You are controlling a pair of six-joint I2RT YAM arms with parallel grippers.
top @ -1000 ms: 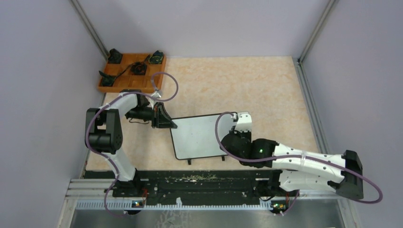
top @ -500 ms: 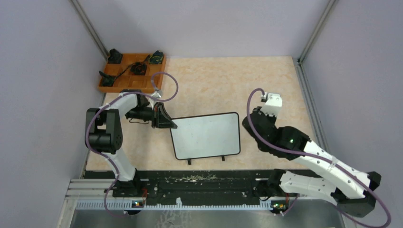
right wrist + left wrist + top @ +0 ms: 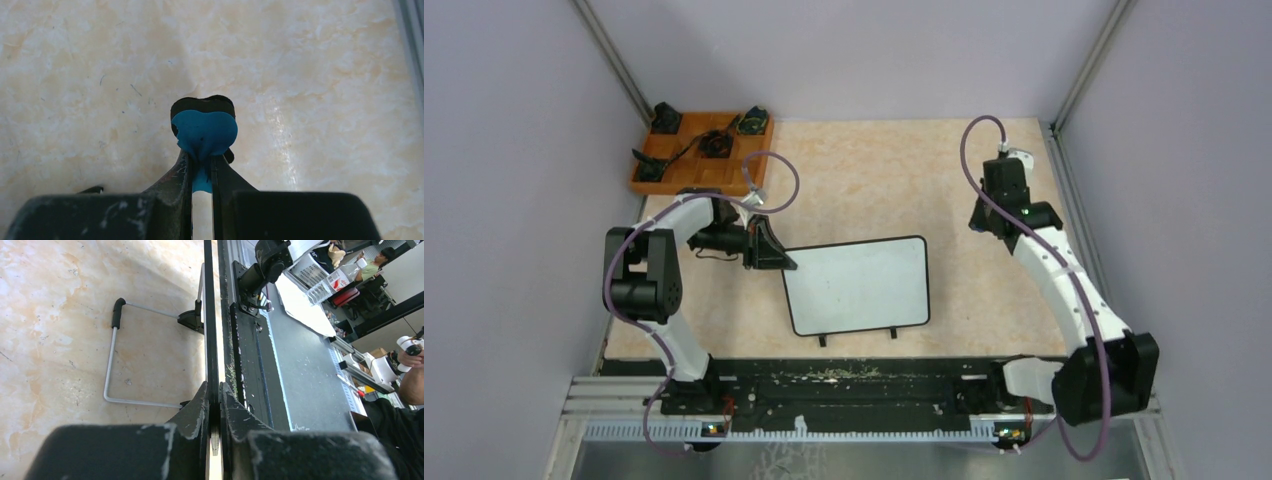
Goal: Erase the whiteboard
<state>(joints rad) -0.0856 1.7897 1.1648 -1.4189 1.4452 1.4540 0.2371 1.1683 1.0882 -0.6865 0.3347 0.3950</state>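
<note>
1. Top external: left gripper [image 3: 771, 252] reaches sideways, fingers pinched on the whiteboard [image 3: 856, 285] edge.
2. Right gripper [image 3: 202, 167] is stretched far out, clamping a blue eraser [image 3: 205, 131], with the whiteboard well apart from those fingers.
3. Beige marbled table [image 3: 874, 170], lilac walls [image 3: 854, 60].

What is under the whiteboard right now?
In the left wrist view, a bent wire stand is hinged to the whiteboard underside, over marbled tabletop. From above, the board itself covers most of it.
</note>
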